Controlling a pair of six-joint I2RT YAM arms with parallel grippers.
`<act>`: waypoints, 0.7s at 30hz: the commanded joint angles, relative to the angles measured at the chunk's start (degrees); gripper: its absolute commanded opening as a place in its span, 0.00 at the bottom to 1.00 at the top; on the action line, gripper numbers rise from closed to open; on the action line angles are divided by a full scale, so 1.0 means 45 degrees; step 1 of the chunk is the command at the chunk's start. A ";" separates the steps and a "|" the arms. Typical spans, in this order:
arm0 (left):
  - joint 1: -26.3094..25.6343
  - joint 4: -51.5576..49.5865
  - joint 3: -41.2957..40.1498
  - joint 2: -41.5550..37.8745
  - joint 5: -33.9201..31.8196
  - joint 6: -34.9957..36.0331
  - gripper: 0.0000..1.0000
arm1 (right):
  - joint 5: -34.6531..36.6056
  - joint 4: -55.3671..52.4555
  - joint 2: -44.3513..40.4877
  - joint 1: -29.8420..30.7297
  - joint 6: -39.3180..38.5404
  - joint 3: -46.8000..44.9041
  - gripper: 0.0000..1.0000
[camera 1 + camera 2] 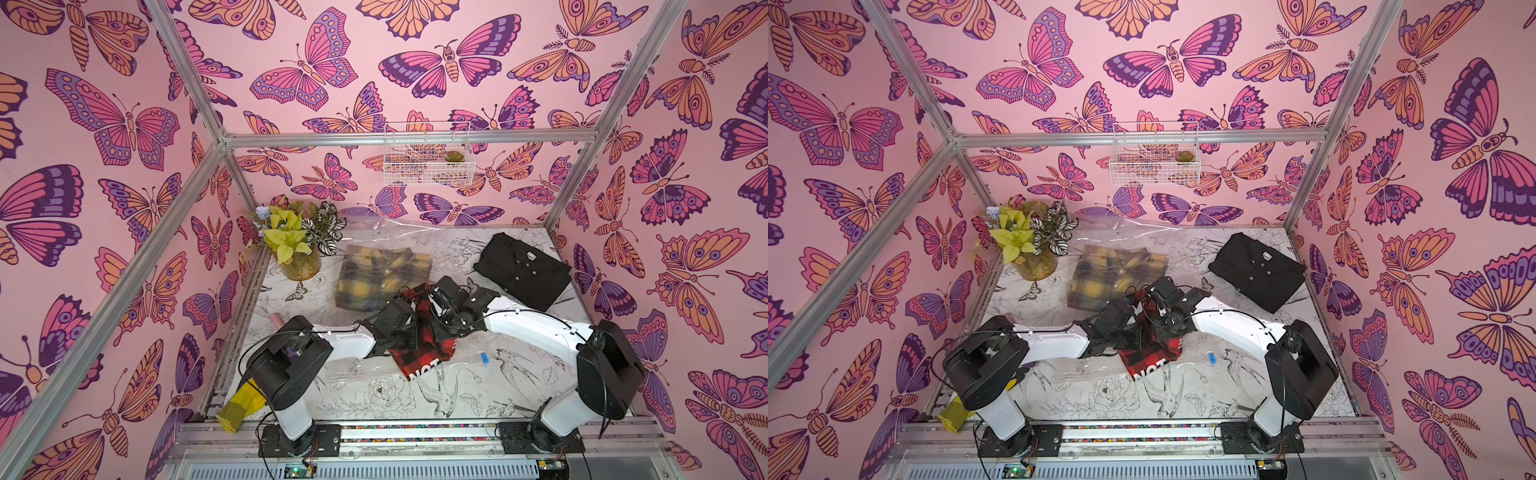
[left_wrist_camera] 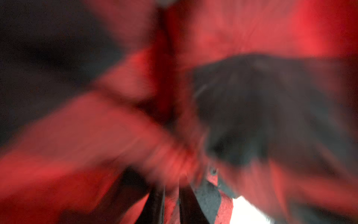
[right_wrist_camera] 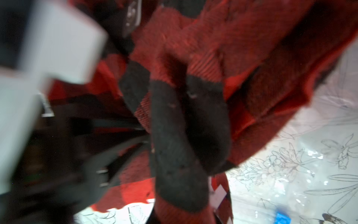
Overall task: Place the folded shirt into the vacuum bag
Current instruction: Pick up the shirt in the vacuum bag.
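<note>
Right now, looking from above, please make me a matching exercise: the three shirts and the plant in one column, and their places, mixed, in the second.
Things:
1. yellow shirt
2. black shirt
3. red shirt
4. plant

Places:
a. far right corner
b. nearest the front, white letters on it
c. far left corner
d. far middle, under clear plastic

Pairs: 1-d, 2-a, 3-b, 4-c

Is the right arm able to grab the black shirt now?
Probably not yet: the right arm seems to have its jaws shut on the red plaid shirt. The black shirt lies uncovered nearby, with nothing between.
</note>
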 commanded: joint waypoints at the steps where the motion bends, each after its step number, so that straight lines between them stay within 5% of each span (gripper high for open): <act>1: 0.0376 -0.1381 -0.0423 -0.1975 -0.0065 0.0239 0.20 | 0.1148 -0.0483 0.0335 -0.0476 -0.0408 -0.0261 0.00; 5: 0.0656 -0.2828 -0.0960 -0.2885 -0.0207 0.0752 0.20 | 0.2104 -0.0877 -0.0203 -0.0463 -0.1287 0.0154 0.00; 10: 0.0756 -0.1882 -0.1728 -0.1269 0.0115 0.0561 0.18 | 0.2090 -0.1026 -0.0212 0.0596 -0.1587 0.0832 0.00; 16: 0.0814 0.0149 -0.2595 -0.0947 0.0373 -0.0469 0.14 | -0.2806 0.2507 0.0399 0.1085 0.0286 -0.0691 0.00; 21: 0.0936 0.0392 -0.2744 -0.1048 0.0691 -0.0434 0.14 | -0.3885 0.2804 0.1379 0.1316 0.0264 -0.0724 0.07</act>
